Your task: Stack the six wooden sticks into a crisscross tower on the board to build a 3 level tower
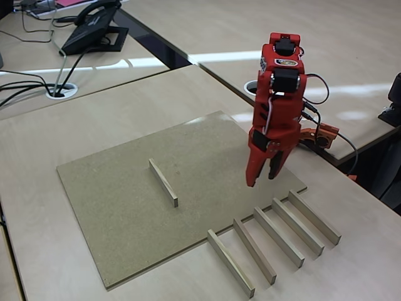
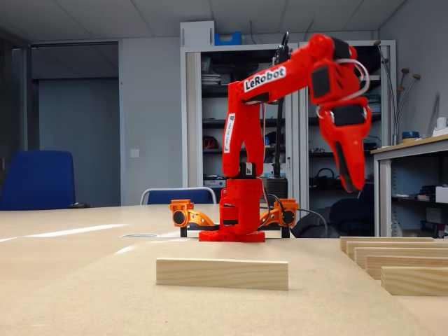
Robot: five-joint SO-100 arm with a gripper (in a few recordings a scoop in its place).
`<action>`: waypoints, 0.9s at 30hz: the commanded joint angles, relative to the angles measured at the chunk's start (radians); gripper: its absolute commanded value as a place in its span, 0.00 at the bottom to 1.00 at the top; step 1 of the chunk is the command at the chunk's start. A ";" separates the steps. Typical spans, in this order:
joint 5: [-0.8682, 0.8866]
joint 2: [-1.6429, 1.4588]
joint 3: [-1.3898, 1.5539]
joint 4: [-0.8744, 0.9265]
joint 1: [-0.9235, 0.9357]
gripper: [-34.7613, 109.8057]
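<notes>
the red arm reaches over the right edge of the board (image 1: pixel 125 207), and its tool (image 1: pixel 262 175) points down, held in the air above the board's right part, clear of any stick. in the low fixed view the tool (image 2: pixel 352 183) hangs well above the table (image 1: pixel 351 263). its fingers are part open with nothing between them.

one wooden stick (image 1: pixel 163 182) stands on its long narrow edge near the middle of the board, alone, running diagonally from upper left to lower right in the high fixed view. in the low fixed view this same stick (image 2: pixel 222 274) lies broadside in the foreground.

the other five sticks lie in a row on the bare table just off the board's lower right edge, roughly parallel and apart from one another: the nearest one (image 1: pixel 230 263), then the second (image 1: pixel 254 251), the third (image 1: pixel 278 237), the fourth (image 1: pixel 297 226) and the farthest (image 1: pixel 314 217). the upper ends of several reach up to the board's edge. the tool is above and just behind the far end of this row. nothing is stacked yet.

around the scene: a dark desk phone (image 1: pixel 94 28) with cables on the neighbouring table at upper left, a round cable grommet (image 1: pixel 61 91) there, and the arm's orange clamps (image 2: pixel 183 215) at its base. shelving and a blue chair (image 2: pixel 38 180) stand behind in the low fixed view. nothing lies between the tool and the sticks.
</notes>
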State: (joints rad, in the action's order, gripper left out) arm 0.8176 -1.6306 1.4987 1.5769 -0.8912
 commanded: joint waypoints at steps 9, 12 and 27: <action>0.230 -0.158 0.247 -0.199 -0.270 0.32; 0.252 -0.155 0.287 -0.253 -0.308 0.34; 0.288 -0.054 0.376 -0.451 -0.382 0.36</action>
State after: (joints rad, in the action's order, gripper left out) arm 1.0907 -1.6736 1.8546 1.1551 -1.2471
